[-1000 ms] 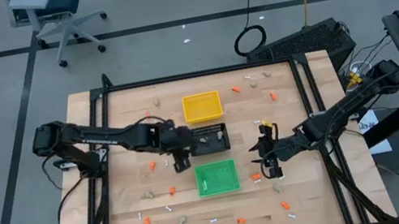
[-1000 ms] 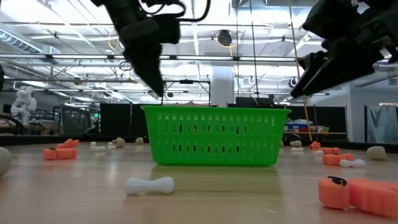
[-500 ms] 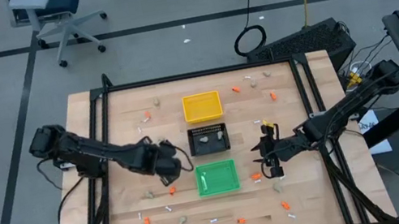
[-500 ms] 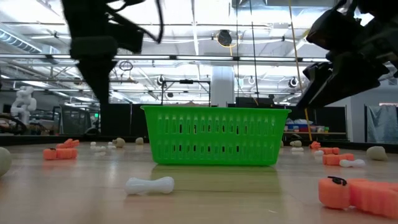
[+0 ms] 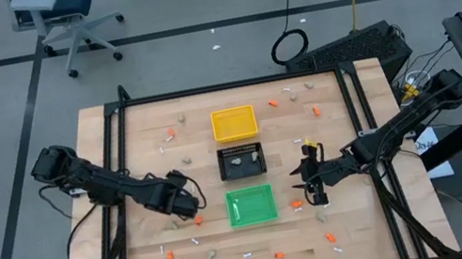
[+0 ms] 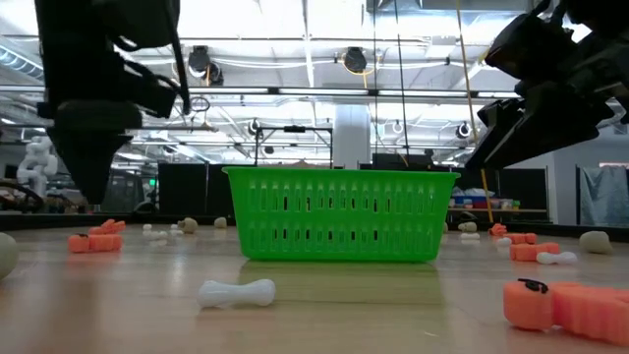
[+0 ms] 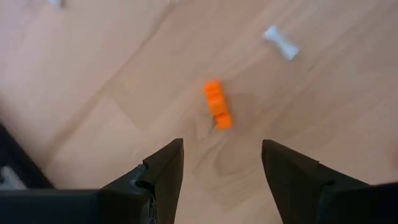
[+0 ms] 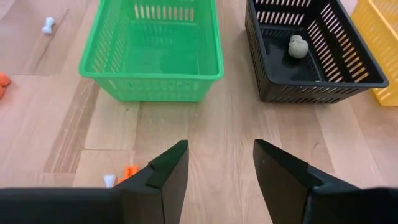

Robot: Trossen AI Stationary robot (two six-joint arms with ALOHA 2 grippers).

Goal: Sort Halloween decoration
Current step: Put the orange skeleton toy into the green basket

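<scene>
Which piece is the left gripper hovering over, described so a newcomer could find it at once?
Start at the green tray in the middle of the table and look to its left, where the open left gripper hangs. Just ahead of its fingers lies an orange bit, ridged and oblong. Its nearest neighbour is a white stick, bone-shaped.

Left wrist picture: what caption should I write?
Left gripper, fingers open, above an orange bit and a white stick.
</scene>
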